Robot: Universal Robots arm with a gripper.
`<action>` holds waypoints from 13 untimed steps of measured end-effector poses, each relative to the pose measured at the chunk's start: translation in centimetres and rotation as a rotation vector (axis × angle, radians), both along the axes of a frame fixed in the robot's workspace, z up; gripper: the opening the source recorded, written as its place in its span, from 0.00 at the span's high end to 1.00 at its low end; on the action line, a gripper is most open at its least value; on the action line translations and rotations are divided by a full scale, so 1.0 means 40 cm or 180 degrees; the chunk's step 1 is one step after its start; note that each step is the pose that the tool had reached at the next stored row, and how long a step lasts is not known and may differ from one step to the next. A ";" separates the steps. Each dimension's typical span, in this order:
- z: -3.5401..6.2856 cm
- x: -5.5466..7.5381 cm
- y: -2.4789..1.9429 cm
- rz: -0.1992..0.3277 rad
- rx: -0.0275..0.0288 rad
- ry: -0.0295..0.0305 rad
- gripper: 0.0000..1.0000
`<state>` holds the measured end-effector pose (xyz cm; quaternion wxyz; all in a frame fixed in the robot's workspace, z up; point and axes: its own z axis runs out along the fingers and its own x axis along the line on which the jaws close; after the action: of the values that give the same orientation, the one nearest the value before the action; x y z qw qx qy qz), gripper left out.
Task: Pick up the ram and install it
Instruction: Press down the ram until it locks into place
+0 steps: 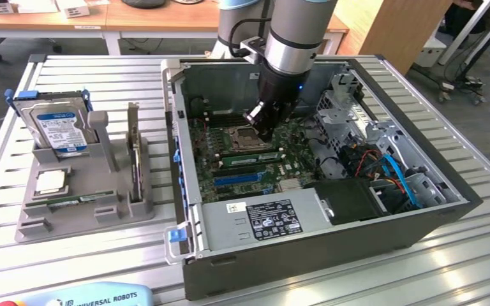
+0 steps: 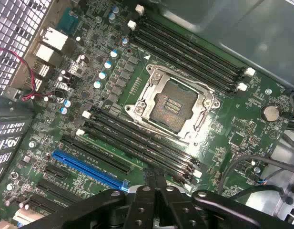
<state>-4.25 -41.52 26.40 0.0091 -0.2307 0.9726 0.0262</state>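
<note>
My gripper (image 1: 259, 130) reaches down into the open computer case (image 1: 189, 191), just over the CPU socket (image 1: 238, 135) and the memory slots (image 1: 249, 157). In the wrist view the gripper (image 2: 155, 175) is shut, its black fingers pressed together above the black memory slots (image 2: 137, 140) beside the empty socket (image 2: 173, 105). I see nothing held between them. A pale green strip runs along the slots under the gripper; I cannot tell if it is a seated ram. One green ram (image 1: 74, 199) lies flat in the grey holder (image 1: 36, 223). A thin board (image 1: 133, 156) stands on edge there.
The holder also carries a blue-labelled hard drive (image 1: 58, 127) and a small square silver chip (image 1: 49, 182). The case's power supply (image 1: 262, 220), drive cage (image 1: 347, 108) and blue cables (image 1: 398, 175) crowd the exterior view's right. A blue expansion slot (image 2: 87, 169) lies near the fingers.
</note>
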 end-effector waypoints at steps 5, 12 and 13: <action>0.000 0.000 0.000 0.0000 0.0000 0.0000 0.90; 0.000 0.000 0.000 0.0000 0.0000 0.0000 0.90; 0.000 0.000 0.000 -0.0002 0.0000 0.0000 0.90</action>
<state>-4.25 -41.52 26.40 0.0091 -0.2304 0.9727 0.0262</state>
